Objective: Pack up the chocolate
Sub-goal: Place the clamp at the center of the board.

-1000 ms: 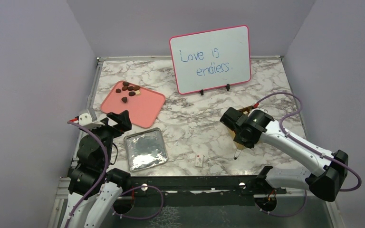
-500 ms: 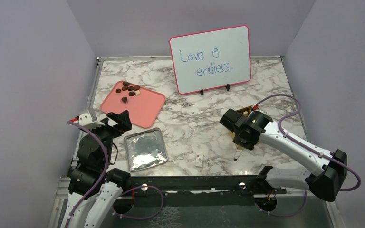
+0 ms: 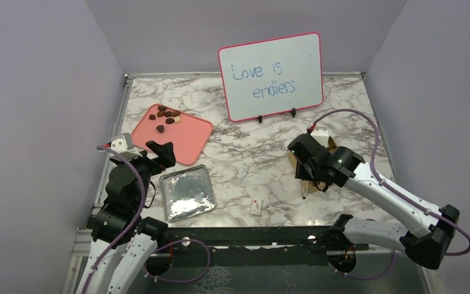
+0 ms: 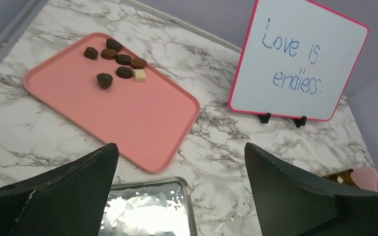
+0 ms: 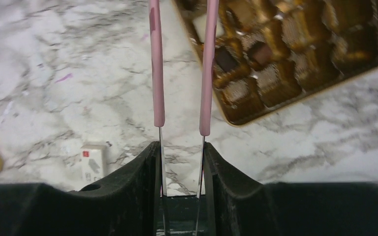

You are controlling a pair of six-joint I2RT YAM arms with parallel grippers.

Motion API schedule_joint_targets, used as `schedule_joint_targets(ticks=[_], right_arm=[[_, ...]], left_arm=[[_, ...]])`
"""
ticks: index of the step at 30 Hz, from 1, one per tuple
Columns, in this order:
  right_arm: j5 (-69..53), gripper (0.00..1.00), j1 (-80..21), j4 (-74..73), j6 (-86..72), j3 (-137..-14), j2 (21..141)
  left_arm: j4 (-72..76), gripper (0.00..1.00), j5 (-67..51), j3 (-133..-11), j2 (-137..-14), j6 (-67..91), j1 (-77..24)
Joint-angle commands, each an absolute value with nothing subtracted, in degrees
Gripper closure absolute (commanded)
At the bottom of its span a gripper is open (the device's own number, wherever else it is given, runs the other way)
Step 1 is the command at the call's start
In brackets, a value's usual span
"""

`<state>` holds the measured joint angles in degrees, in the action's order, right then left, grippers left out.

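Note:
Several pieces of chocolate, mostly dark brown, lie at the far corner of a pink tray. My left gripper hovers open and empty near the tray's near edge. My right gripper is shut on pink-armed tongs above the gold box. A few chocolates sit in the box's compartments. The tongs' tips run out of the wrist view.
A silver lid lies below the tray. A small white tag sits near the front edge. A whiteboard stands at the back. Lilac walls close in both sides.
The right arm has swung farther over the gold box, its wrist turning. The left gripper has barely moved, still open.

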<state>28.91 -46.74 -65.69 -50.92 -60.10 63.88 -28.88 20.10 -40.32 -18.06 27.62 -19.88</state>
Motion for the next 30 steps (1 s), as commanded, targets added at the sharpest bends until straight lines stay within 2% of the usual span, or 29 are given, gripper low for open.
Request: schedule_joint_targets(ticks=[1,5,14,24,30], right_arm=[[16.7,0.62,-46.6,-42.8,-26.1,-55.2,58.0],[11.3,0.60,-46.6,-31.8,-18.3,-51.5,58.5],[6.4,0.59,-46.7,-15.0,-7.3,-50.9,77.4],[1.8,0.55,-46.6,-0.6,-3.2,-53.0,94.1],[3.6,0.50,-46.6,5.8,-3.5,-51.0,96.4]], left_arm=[[-28.2,0.01,12.6,-41.3,-22.6,30.0,-20.0],[-28.7,0.01,11.4,-43.1,-28.2,28.7,-20.0],[-28.5,0.01,14.0,-44.3,-27.4,27.9,-20.0],[-28.7,0.01,13.5,-41.2,-26.8,28.5,-20.0],[-28.8,0.01,10.2,-41.2,-30.0,29.6,-20.0]])
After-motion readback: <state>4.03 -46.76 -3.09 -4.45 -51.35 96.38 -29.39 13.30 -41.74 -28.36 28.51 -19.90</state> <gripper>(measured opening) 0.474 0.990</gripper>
